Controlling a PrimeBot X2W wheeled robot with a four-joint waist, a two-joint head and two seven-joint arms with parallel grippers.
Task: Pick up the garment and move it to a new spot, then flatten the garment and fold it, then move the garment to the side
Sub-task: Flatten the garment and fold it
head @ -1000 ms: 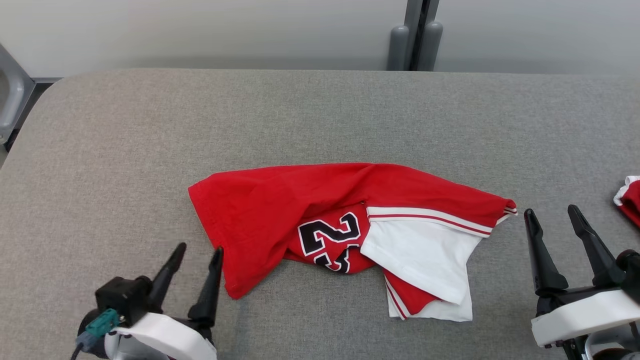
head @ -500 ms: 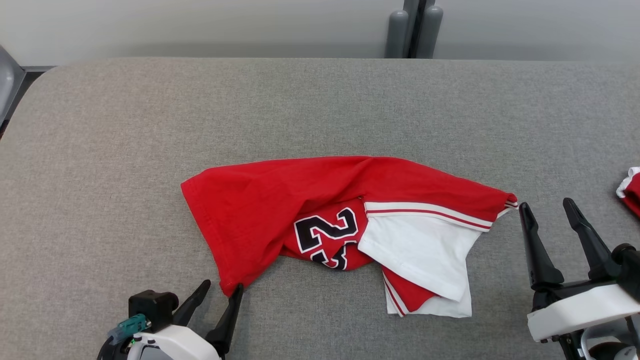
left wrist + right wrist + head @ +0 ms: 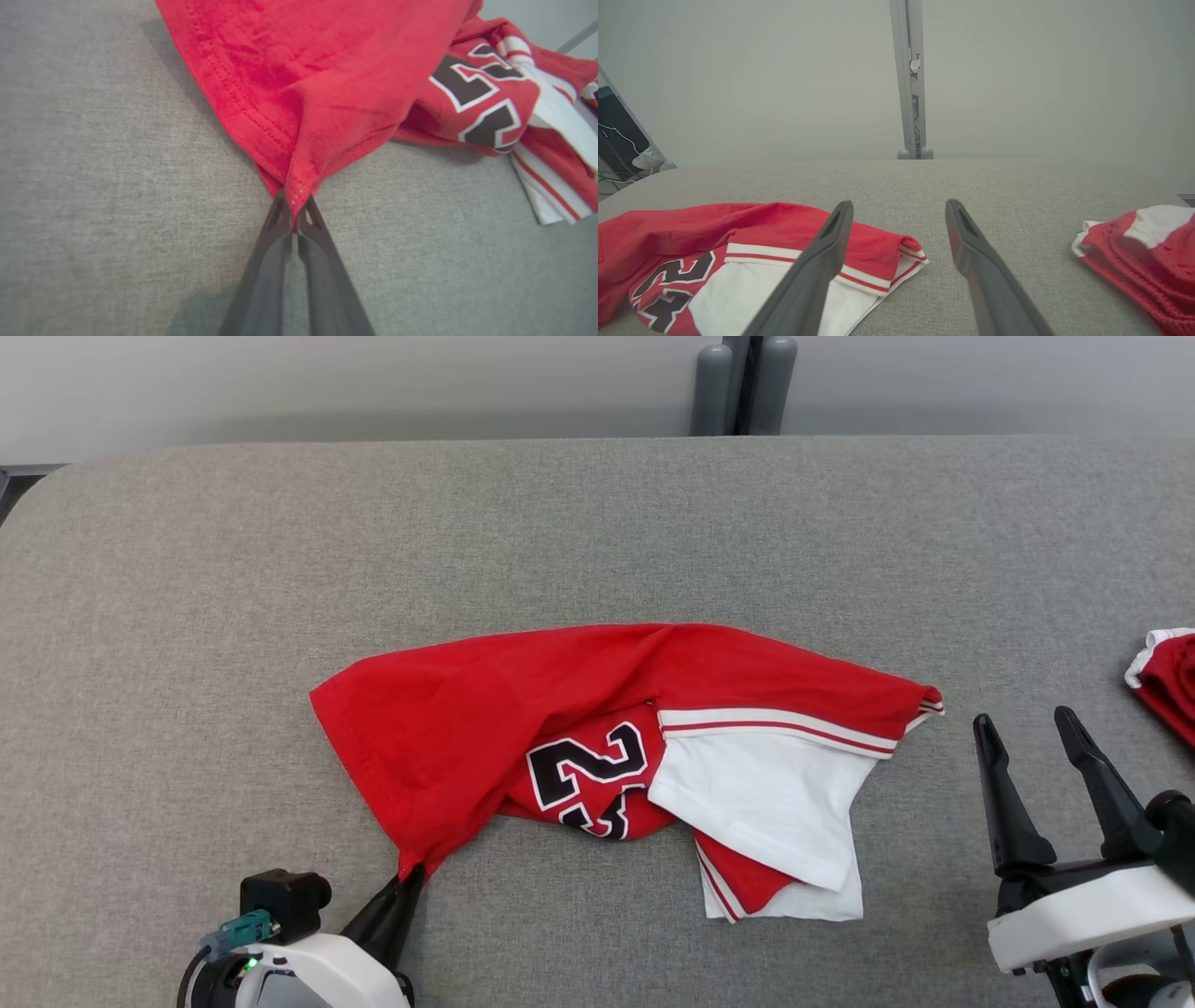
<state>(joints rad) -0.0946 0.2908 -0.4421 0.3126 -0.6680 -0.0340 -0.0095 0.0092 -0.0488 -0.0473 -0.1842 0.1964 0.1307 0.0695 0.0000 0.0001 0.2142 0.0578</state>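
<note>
I held the left tool (image 3: 294, 213) clamped on the garment's (image 3: 467, 728) seven-o'clock corner, bite depth unclear. The right tool (image 3: 1022, 721) gaped, idle. Pickup step, I judged; next needed a clean lift.

Head view down over the table (image 3: 187, 569); wrist views low, close; garment (image 3: 448, 737) common to all.

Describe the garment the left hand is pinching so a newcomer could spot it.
On the grey table, look to the middle: a crumpled red-and-white jersey lies there, one corner pinched by the left hand. Unlike the small red bundle at the right edge, it shows black numerals.
</note>
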